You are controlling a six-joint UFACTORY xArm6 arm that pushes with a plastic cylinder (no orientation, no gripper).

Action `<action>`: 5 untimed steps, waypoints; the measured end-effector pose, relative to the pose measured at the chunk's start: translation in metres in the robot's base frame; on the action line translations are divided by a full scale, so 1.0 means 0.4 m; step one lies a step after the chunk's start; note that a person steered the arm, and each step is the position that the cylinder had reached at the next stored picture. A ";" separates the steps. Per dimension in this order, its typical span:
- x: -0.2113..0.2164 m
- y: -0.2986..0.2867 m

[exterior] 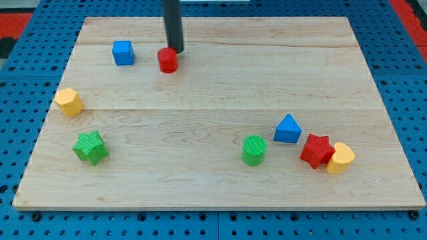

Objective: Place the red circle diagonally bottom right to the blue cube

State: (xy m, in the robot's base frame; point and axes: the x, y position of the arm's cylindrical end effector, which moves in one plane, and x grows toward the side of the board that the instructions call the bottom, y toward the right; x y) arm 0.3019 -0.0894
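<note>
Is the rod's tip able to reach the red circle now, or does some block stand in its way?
Probably yes. My tip already sits at the upper right edge of the red circle, apparently touching it. The blue cube lies apart, to the view's left, blocking nothing.

Pretty clearly a robotics lab bench, not anyone's home. The pale wooden board [220, 100] sits on a blue pegboard-style base [400, 87] full of evenly spaced holes, the sort of fixture plate you bolt test rigs to. There's a strip of red at the view's top corners [407, 10]. On the board it's only small plastic, 3D-printed-looking shapes like the green star [90, 147] and yellow heart [340, 159], and a straight dark rod [173, 25] comes down from above.
</note>
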 end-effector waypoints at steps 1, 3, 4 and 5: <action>0.107 -0.031; 0.206 -0.203; 0.251 -0.326; 0.253 -0.314</action>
